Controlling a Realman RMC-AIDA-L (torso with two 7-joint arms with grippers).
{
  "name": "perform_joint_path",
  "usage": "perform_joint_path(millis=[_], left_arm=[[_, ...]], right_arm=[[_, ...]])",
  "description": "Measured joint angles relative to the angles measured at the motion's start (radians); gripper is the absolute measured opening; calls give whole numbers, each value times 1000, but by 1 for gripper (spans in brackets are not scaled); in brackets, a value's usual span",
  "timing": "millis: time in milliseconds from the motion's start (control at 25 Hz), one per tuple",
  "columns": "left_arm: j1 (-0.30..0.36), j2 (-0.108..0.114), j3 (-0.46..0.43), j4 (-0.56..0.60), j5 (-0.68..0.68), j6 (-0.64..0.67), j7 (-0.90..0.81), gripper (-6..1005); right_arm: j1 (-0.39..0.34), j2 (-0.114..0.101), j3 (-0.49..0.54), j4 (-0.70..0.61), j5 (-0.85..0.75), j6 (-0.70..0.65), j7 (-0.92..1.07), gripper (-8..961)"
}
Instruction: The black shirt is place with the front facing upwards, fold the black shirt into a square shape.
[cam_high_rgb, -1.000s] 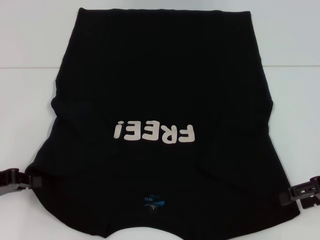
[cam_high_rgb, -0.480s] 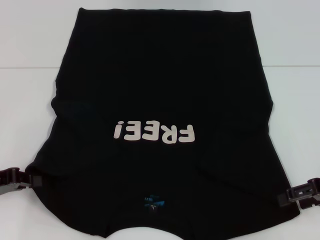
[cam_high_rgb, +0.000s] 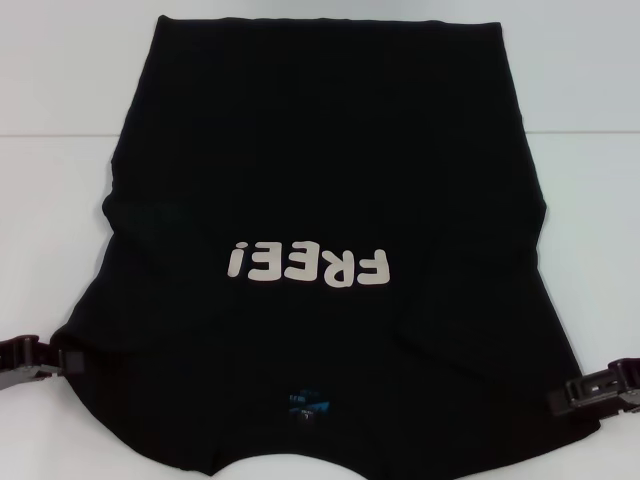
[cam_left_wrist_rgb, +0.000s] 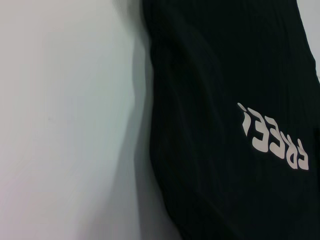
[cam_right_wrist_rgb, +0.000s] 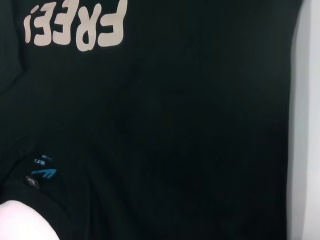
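Observation:
The black shirt (cam_high_rgb: 320, 170) lies flat on the white table (cam_high_rgb: 60, 120), front up, with its collar toward me. Its off-white "FREE!" lettering (cam_high_rgb: 308, 266) reads upside down, and a small blue neck tag (cam_high_rgb: 307, 404) sits by the collar. My left gripper (cam_high_rgb: 55, 360) rests at the shirt's near left edge. My right gripper (cam_high_rgb: 568, 394) touches the near right edge. The left wrist view shows the shirt (cam_left_wrist_rgb: 215, 70) beside bare table. The right wrist view is filled by the shirt (cam_right_wrist_rgb: 190, 130), with the lettering (cam_right_wrist_rgb: 75, 25) and the tag (cam_right_wrist_rgb: 44, 170).
White tabletop lies on both sides of the shirt and beyond its far hem (cam_high_rgb: 330, 20). A strip of table (cam_right_wrist_rgb: 306, 125) shows past the shirt's edge in the right wrist view.
My right gripper has shifted a little lower and inward along the shirt's near right edge. The left gripper and the shirt have stayed put.

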Motion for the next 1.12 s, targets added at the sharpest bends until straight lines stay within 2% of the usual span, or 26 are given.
perform_joint_path(millis=[600,840,1120], left_arm=[[0,-2,0,0,0,0,0,13],[0,-2,0,0,0,1,1,13],[0,-3,0,-2,0,5,1,13]], right_arm=[[11,18,1,2,30,-10,-16,924],[4,4,-4,27,64,-12,-22,923],[-8,1,0,18,22,-2,-20,922]])
